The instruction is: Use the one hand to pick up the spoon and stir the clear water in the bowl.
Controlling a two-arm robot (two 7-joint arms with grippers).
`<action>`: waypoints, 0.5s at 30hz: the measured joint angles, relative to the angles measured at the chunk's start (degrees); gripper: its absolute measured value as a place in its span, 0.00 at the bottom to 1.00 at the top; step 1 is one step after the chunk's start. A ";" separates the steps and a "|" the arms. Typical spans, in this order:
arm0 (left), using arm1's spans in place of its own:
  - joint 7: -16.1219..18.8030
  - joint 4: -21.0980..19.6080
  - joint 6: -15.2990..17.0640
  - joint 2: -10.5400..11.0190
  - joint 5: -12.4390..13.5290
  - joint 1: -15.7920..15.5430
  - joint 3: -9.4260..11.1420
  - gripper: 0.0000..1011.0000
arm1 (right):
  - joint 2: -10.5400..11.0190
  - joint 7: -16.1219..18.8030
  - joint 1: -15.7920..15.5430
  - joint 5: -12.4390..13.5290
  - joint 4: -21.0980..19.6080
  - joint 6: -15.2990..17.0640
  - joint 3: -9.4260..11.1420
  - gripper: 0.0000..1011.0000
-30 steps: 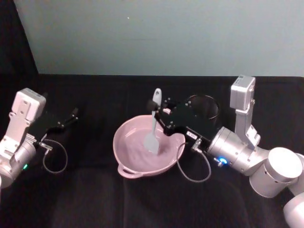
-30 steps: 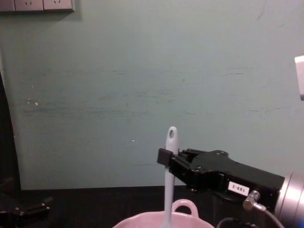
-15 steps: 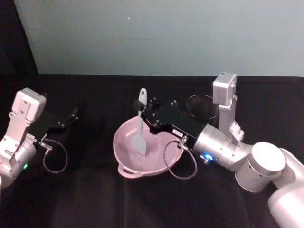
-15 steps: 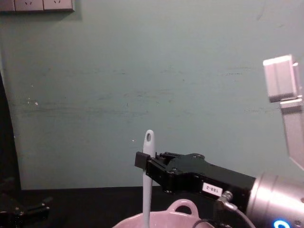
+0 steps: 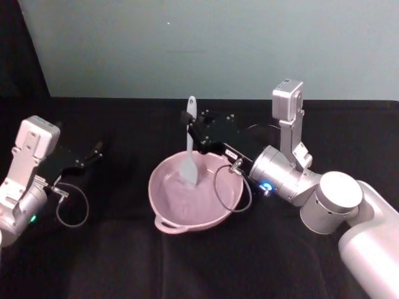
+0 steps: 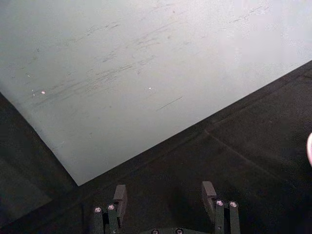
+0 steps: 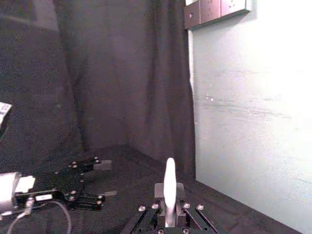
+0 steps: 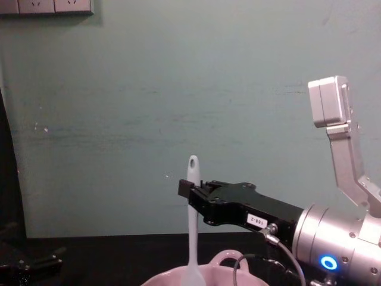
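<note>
room: pale teal wall (image 5: 218, 43) across the back; black curtain (image 7: 112, 73) at the robot's left; white socket plates (image 8: 44, 6) high on the wall.
surface: table (image 5: 124, 261) under black cloth, reaching back to the wall.
right arm: silver, blue ring lit at the wrist, reaching in over the bowl's far right rim; a cable loop (image 5: 230, 193) hangs from the wrist over that rim.
bowl (image 5: 153, 187): wide, pale pink, at the middle of the table, loop handle on the near rim.
left arm: parked at the table's left edge; left gripper (image 6: 164, 195) low over the cloth, fingers spread, nothing between them.
right gripper (image 5: 190, 119): black, fingers clamped on the spoon's upper handle.
mesh cup (image 5: 260, 127): black, behind the right gripper, partly hidden.
spoon (image 5: 189, 149): white, upright, blade down inside the bowl toward its far side, holed end above the fingers.
</note>
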 joint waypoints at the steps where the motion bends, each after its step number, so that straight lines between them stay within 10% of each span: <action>1: 0.00 0.00 0.00 0.00 0.00 0.00 0.00 1.00 | -0.02 -0.07 0.06 -0.14 0.14 -0.14 0.13 0.11; 15: 0.00 0.00 0.00 0.00 0.00 0.00 0.00 1.00 | 2.34 -0.21 -2.55 -0.91 -3.27 -0.74 2.51 0.11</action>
